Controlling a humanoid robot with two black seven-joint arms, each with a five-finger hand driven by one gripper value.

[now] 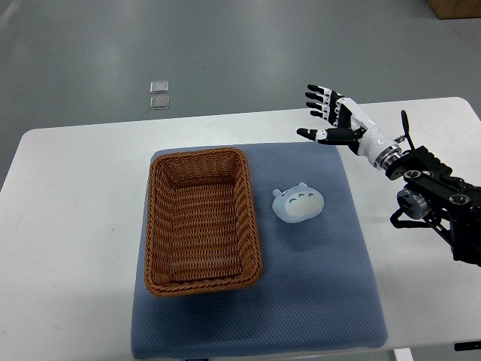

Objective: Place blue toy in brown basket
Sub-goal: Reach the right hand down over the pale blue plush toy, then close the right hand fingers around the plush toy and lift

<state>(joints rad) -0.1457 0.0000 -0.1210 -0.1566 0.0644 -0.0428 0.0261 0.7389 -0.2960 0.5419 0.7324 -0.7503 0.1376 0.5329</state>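
Observation:
A pale blue plush toy (297, 204) lies on the blue-grey mat (323, 286), just right of the brown wicker basket (201, 221). The basket holds nothing. My right hand (331, 116) is raised over the table's far right part, beyond the toy and well apart from it, with fingers spread and holding nothing. Its arm (436, 195) comes in from the right edge. The left arm does not show.
The mat lies on a white table (68, 226) with rounded corners. Two small clear squares (158, 95) lie on the grey floor beyond the table. A cardboard box corner (455, 7) shows at the top right.

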